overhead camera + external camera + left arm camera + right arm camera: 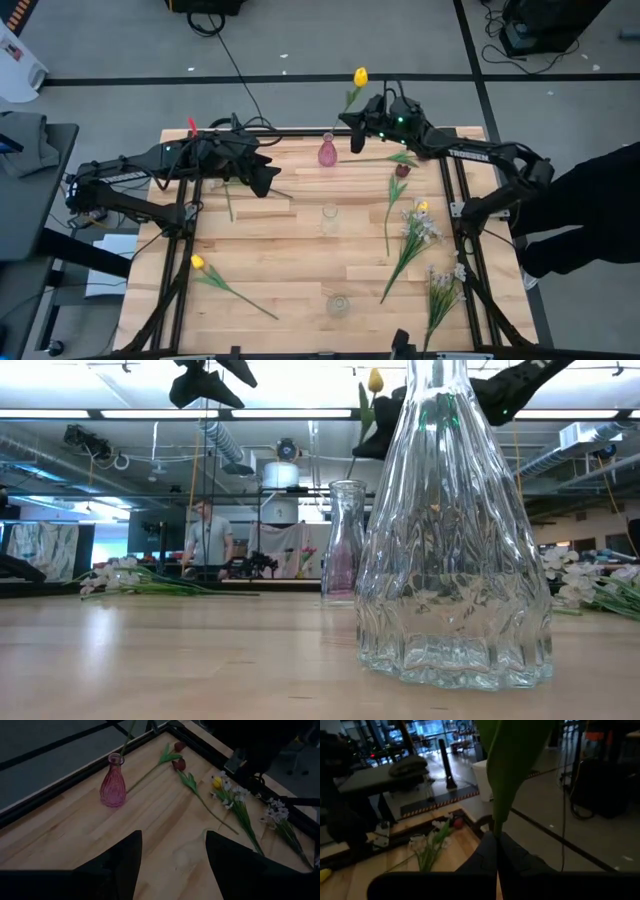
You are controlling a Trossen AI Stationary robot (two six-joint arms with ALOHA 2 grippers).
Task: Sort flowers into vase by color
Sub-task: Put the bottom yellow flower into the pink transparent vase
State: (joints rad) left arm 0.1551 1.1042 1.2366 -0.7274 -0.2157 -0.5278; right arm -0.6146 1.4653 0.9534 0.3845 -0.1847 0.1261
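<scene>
Holding a yellow tulip (360, 76) by its stem, my right gripper (357, 128) is pinched tight just past the far edge of the table (250, 250), beside the pink vase (327, 152); in my right wrist view the green leaf (512, 765) rises straight out of the closed fingers. I judge this flower light, with a springy stem that could twist or slip in a narrow pinch, so a hold low on the bare stem seems best, well below the soft head. My left gripper (172, 852) hangs over the far left of the table with its jaws parted and nothing between them. Nearest the front edge sit a clear vase (338, 303), another yellow tulip (198, 263) lying to the left, and a spray of white blossoms (443, 277) to the right. Farther in stand a 2nd clear vase (329, 218), a white spray with a yellow bloom (420, 222), and a dark red tulip (401, 172). The glass vases look fragile, easy to tip, and narrow at the neck, so I expect the stem must go in nearly upright. The only writing is white lettering on my right arm (468, 155), reading "TROSSEN".
</scene>
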